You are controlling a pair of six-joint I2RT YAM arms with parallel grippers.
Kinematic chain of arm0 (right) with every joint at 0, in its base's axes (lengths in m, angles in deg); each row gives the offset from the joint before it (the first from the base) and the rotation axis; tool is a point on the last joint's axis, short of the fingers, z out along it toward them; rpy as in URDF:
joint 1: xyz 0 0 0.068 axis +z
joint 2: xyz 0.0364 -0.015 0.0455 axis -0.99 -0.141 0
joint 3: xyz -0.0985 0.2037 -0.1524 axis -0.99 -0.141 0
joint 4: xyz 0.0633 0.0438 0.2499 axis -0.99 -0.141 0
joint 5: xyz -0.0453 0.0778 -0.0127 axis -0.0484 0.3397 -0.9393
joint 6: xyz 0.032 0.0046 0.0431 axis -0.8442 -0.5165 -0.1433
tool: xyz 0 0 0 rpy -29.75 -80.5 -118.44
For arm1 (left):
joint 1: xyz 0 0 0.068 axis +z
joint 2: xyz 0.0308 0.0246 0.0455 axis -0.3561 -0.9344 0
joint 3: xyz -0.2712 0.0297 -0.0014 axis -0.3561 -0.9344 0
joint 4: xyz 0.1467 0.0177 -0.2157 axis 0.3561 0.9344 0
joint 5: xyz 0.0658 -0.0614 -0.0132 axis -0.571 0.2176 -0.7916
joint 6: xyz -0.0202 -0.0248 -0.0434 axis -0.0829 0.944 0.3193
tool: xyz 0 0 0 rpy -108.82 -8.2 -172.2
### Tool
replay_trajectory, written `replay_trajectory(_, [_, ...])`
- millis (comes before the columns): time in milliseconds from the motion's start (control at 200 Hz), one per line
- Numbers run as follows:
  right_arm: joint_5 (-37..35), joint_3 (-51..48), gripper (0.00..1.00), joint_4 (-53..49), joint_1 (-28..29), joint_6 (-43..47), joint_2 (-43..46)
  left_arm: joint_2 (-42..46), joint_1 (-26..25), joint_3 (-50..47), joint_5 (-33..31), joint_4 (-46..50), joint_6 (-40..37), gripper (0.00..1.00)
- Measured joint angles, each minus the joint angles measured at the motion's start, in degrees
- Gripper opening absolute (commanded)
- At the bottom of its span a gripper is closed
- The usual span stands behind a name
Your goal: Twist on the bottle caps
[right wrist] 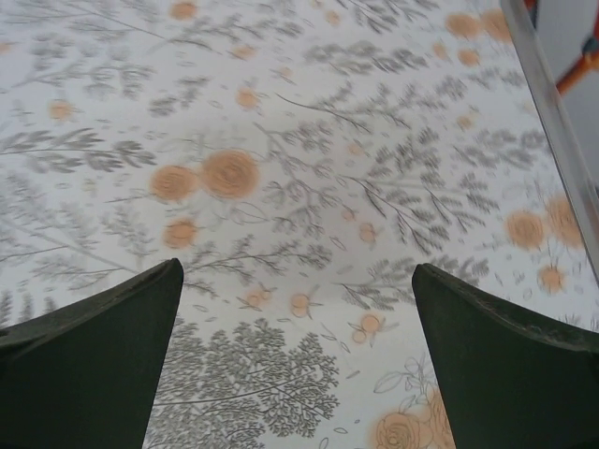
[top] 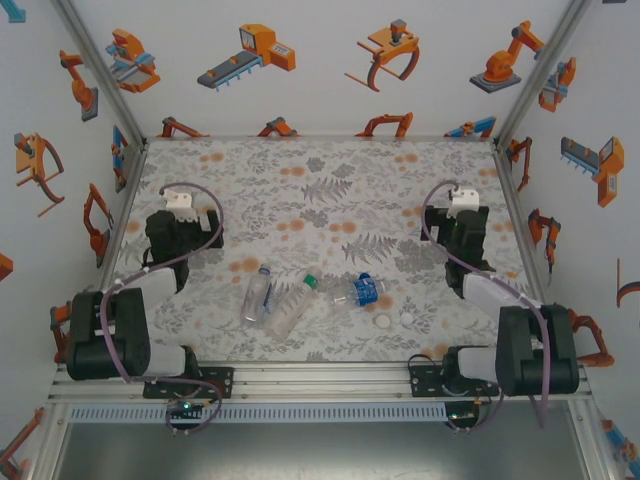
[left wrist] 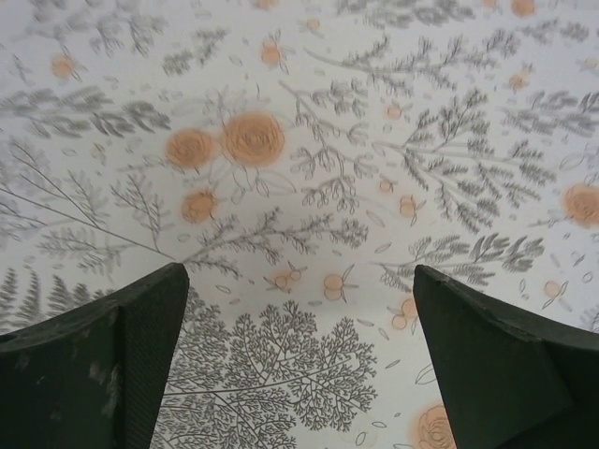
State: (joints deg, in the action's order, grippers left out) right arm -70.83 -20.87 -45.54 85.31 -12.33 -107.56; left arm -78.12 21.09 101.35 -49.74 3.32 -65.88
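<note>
Where the two arm bases are bolted to the near rail (top: pixel 320 385), the worktop (top: pixel 330 180) begins, printed with grey ferns and orange flowers. Nearest on it, just to the near-right of the blue-label bottle (top: pixel 360 290), lie the first white cap (top: pixel 383 322) and the second white cap (top: pixel 408 318), loose, close together and apart from every bottle. The blue-label bottle lies on its side. Immediately left of it lies the middle bottle (top: pixel 288 308), also on its side, with the green cap (top: pixel 311 281) at its neck end; I cannot tell whether that cap is threaded on. The third bottle (top: pixel 256 295) lies alongside the middle one, further left of the landmark. Beyond the bottles, well off to the far-left of the blue-label bottle, the left pincer (left wrist: pixel 299 276) hangs over bare print, its fingers (left wrist: pixel 140 355) wide apart with nothing between them. Far-right of the bottle, the right pincer (right wrist: pixel 298 271) also stands spread and empty. Behind everything rises the back wall (top: pixel 330 90), patterned with orange robot drawings.
</note>
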Motion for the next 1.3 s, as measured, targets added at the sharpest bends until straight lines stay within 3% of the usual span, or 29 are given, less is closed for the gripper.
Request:
replay_trajectory(180, [8.24, 5.16, 0.97, -13.14, 5.55, 8.57, 4.44, 5.88, -0.96, 8.26, -0.61, 13.92, 0.02, 0.97])
replay_trajectory(476, [23.32, 16.22, 0.91, -44.96, 17.75, 32.02, 8.5, 10.75, -1.7, 20.79, 4.39, 38.25, 1.07, 0.98])
replay_trajectory(691, [27.98, 17.99, 0.89, -59.3, 23.96, 42.45, 9.51, 11.54, -2.14, 23.21, 9.31, 48.46, 1.4, 0.98])
replay_trajectory(971, [28.65, 17.88, 0.89, -62.53, 29.79, 49.03, 6.08, 13.92, -4.81, 23.12, 11.67, 51.93, 1.44, 0.97])
replay_trajectory(1302, [28.7, 17.77, 0.87, -59.47, 30.93, 53.72, -3.43, 15.91, -5.79, 21.27, 11.8, 50.6, 3.34, 0.98])
